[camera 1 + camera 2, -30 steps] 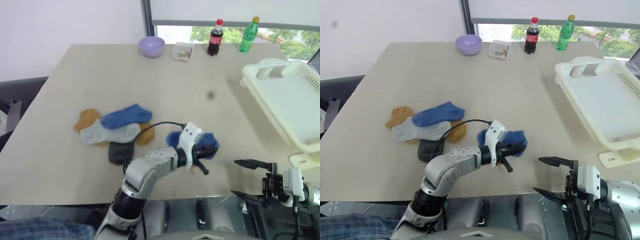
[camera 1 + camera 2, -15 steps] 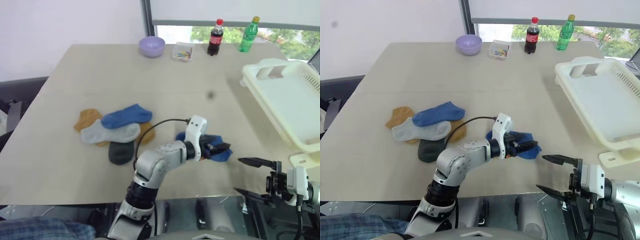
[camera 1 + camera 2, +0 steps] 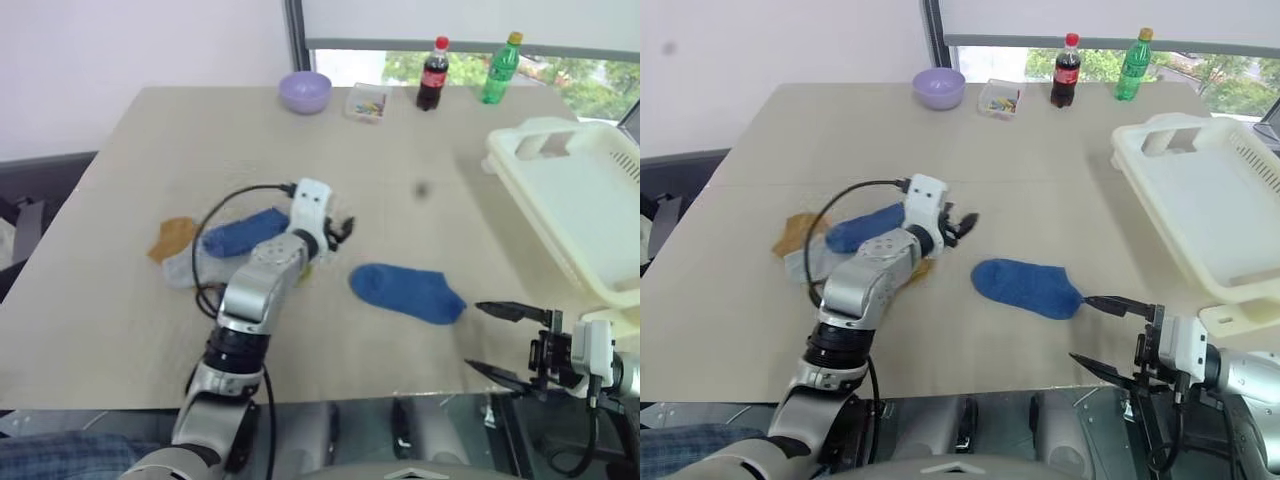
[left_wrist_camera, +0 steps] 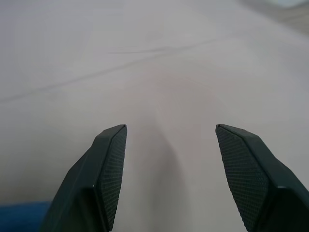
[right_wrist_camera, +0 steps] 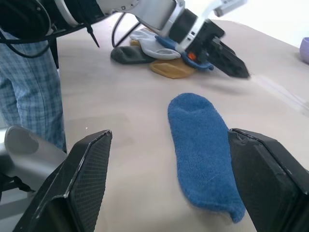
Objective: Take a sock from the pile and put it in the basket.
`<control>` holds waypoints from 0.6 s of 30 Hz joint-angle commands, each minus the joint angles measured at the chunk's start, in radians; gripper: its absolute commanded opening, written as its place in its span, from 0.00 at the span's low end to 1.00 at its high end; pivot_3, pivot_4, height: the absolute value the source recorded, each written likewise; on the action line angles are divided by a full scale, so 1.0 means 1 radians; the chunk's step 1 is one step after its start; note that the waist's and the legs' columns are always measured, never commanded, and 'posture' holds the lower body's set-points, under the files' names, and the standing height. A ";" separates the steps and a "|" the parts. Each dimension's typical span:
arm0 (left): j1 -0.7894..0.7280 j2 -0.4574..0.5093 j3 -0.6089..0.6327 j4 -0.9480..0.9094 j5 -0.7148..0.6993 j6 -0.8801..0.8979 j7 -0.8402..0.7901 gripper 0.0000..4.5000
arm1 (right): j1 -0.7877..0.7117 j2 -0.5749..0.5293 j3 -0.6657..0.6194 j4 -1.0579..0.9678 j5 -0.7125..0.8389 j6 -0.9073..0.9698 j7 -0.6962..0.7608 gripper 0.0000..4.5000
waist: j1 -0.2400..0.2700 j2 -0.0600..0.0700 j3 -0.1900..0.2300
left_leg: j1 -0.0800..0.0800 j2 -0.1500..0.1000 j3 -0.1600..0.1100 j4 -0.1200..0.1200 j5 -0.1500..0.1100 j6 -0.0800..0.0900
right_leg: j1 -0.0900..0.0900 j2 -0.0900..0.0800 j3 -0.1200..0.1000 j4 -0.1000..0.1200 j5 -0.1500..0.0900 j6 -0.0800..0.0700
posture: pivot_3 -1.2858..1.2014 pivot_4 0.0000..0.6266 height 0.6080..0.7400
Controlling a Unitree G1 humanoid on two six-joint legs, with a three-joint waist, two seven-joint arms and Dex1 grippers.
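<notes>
Between the pile (image 3: pixel 215 245) and your basket (image 3: pixel 585 215), a blue sock (image 3: pixel 408 292) lies flat on the table (image 3: pixel 420 150) (just set down); your left gripper (image 3: pixel 340 230) and right gripper (image 3: pixel 492 340) both gape empty.

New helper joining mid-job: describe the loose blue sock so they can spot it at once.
Start at the tan table, with the white basket on its right side. The loose blue sock lies flat near the front edge, between the sock pile and the basket. Unlike the pile's blue sock, it lies alone.

A plain blue sock (image 3: pixel 407 291) lies apart from the blue, grey and mustard pile (image 3: pixel 215 243); the basket (image 3: pixel 575 205) is cream-white.
</notes>
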 commanded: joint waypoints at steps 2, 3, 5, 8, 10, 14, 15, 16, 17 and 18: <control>0.068 0.004 0.020 -0.148 0.072 -0.028 0.083 0.70 | -0.002 -0.001 -0.008 -0.040 0.020 0.005 -0.016 0.87 | 0.000 0.000 0.000 | 0.000 -0.001 0.000 0.000 0.000 0.000 | 0.000 -0.001 0.000 0.000 0.000 0.000 | 0.52 0.24 0.96; 0.088 0.008 0.020 -0.181 0.083 -0.023 0.092 0.70 | -0.003 -0.001 -0.009 -0.040 0.021 0.006 -0.017 0.87 | 0.000 0.000 0.000 | 0.000 -0.001 0.000 0.000 0.000 0.000 | 0.000 -0.002 0.000 0.000 0.000 0.000 | 0.52 0.24 0.96; 0.128 0.009 0.018 -0.236 0.101 0.005 0.110 0.70 | -0.014 0.001 -0.007 -0.040 0.025 0.013 -0.025 0.87 | 0.001 0.000 0.000 | 0.000 -0.001 0.000 0.000 0.000 0.000 | 0.000 -0.002 0.000 0.000 0.000 0.000 | 0.52 0.24 0.96; 0.183 0.006 0.017 -0.263 0.124 0.018 0.130 0.70 | -0.025 0.003 0.000 -0.036 0.023 0.018 -0.029 0.87 | 0.000 0.000 0.000 | 0.000 -0.001 0.000 0.000 0.000 0.000 | 0.000 -0.002 0.000 0.000 0.000 0.000 | 0.52 0.24 0.96; 0.194 0.006 0.005 -0.250 0.136 -0.001 0.128 0.70 | -0.033 0.010 0.007 -0.034 0.020 0.020 -0.037 0.87 | -0.001 0.000 0.000 | 0.001 -0.001 0.000 0.000 0.000 0.000 | 0.000 -0.001 0.000 0.001 0.000 0.000 | 0.52 0.24 0.96; 0.192 -0.008 0.000 -0.202 0.150 -0.012 0.129 0.70 | -0.080 0.060 -0.006 -0.038 0.049 0.055 -0.124 0.87 | -0.001 0.000 0.000 | 0.001 -0.001 -0.001 0.000 0.000 0.000 | 0.000 -0.001 -0.001 0.001 0.000 0.000 | 0.52 0.24 0.96; 0.191 -0.010 0.000 -0.190 0.153 -0.019 0.129 0.70 | -0.095 0.068 -0.013 -0.035 0.052 0.063 -0.141 0.87 | -0.001 0.000 0.000 | 0.001 -0.001 0.000 0.000 0.000 0.000 | 0.000 -0.001 -0.001 0.001 0.000 0.000 | 0.52 0.24 0.96; 0.191 -0.011 -0.003 -0.178 0.158 -0.028 0.127 0.70 | -0.103 0.067 -0.019 -0.032 0.055 0.070 -0.144 0.87 | -0.001 0.000 0.000 | 0.001 -0.001 0.000 0.000 0.000 0.000 | 0.000 -0.001 -0.001 0.001 0.000 0.000 | 0.52 0.24 0.96; 0.191 -0.012 -0.004 -0.167 0.161 -0.037 0.126 0.70 | -0.101 0.064 -0.025 -0.032 0.059 0.076 -0.142 0.87 | -0.001 0.000 0.000 | 0.001 -0.001 0.000 0.000 0.000 0.000 | 0.000 -0.001 0.000 0.001 0.000 0.000 | 0.52 0.24 0.96; 0.192 -0.012 -0.004 -0.160 0.164 -0.043 0.124 0.70 | -0.098 0.061 -0.028 -0.034 0.062 0.080 -0.139 0.87 | -0.001 0.000 0.000 | 0.000 -0.001 0.000 0.000 0.000 0.000 | 0.000 -0.001 -0.001 0.001 0.000 0.000 | 0.52 0.24 0.96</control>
